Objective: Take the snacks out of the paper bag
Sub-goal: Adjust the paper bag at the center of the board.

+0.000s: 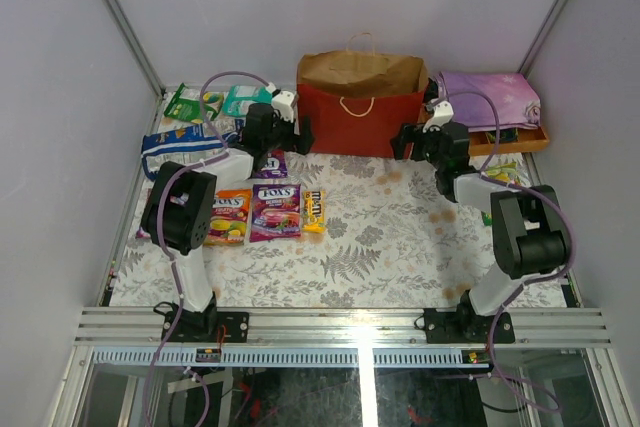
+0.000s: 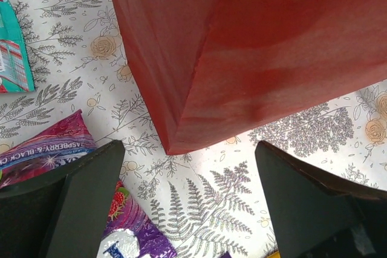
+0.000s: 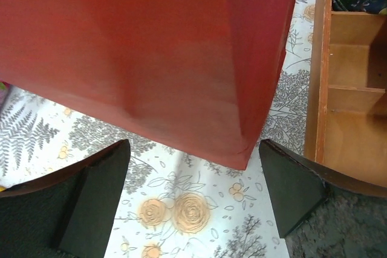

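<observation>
Boxy matte red paper bag (image 1: 340, 132) at the far edge. Left gripper (image 2: 190, 206) and right gripper (image 3: 193, 200) both gape wide, empty. Flat glossy snacks (image 1: 275, 210) sit on the left.

Paper bag (image 1: 360, 112) stands upright at the far middle of the table (image 1: 400, 247). Left gripper (image 1: 300, 135) is just beside the bag's near left corner. Right gripper (image 1: 405, 142) is just beside its near right corner. Tray (image 1: 520, 139) sits right of the bag at the far right, with a cloth (image 1: 490, 97) lying on it. Row of packets (image 1: 277, 210) lies before the bag, left of centre, beside the left arm. Single packet (image 1: 272, 163) lies between that row and the left gripper. Far packets (image 1: 190, 104) lie in the far left corner, left of the bag.
</observation>
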